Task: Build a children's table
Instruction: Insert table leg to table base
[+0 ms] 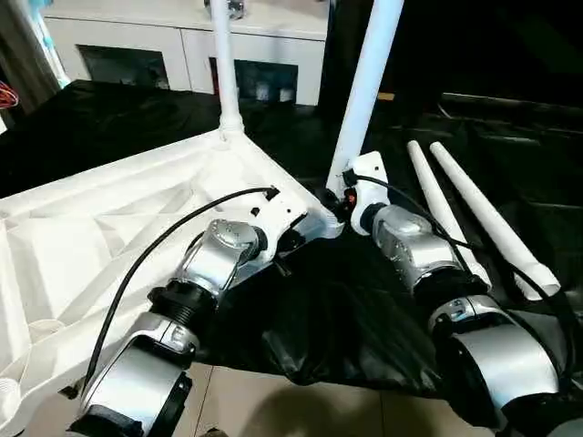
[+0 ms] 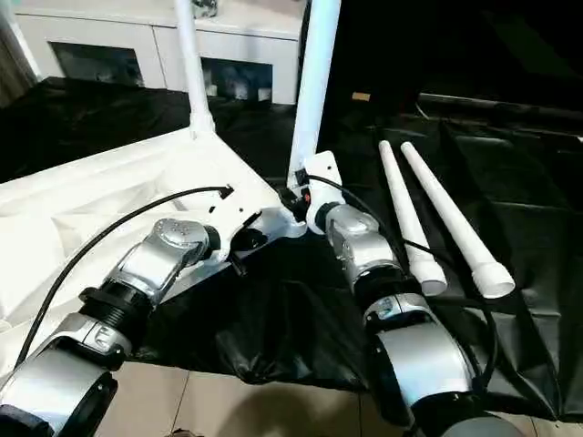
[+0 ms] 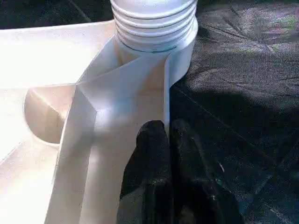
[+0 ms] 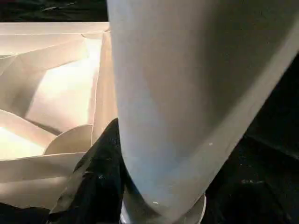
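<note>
1. Tabletop (image 1: 100, 228), head camera, left eye: the white plastic top lies upside down on the black-draped table (image 1: 109, 118), ribbed side up and hanging over the near edge. One leg (image 1: 225, 64) stands upright in the far corner socket. A second leg (image 1: 364, 91) rises, slightly tilted, from the near corner, where the right gripper (image 1: 349, 193) meets it. Two spare legs (image 1: 474, 214) lie side by side on the cloth, well apart from the top. The likely risk: a tilted leg may bind or cross-thread in its socket and push the overhanging top off the edge.

2. Head camera, right eye: same scene. The left gripper (image 2: 239, 238) presses on the top's rim just beside that corner. If this bracing hold slips, the top could turn along with the leg.

3. Left wrist camera: what the head views hide is here, namely the leg's threaded end (image 3: 154, 23) sitting at the corner socket with several ridges exposed, so it appears not fully seated. The two black fingers (image 3: 154, 154) are pinched together over the rim wall, apparently clamping it.

4. Right wrist camera: the leg fills the foreground, with one black finger (image 4: 93, 177) against its side. The other finger is hidden, so whether the jaws truly clasp the leg cannot be told.
</note>
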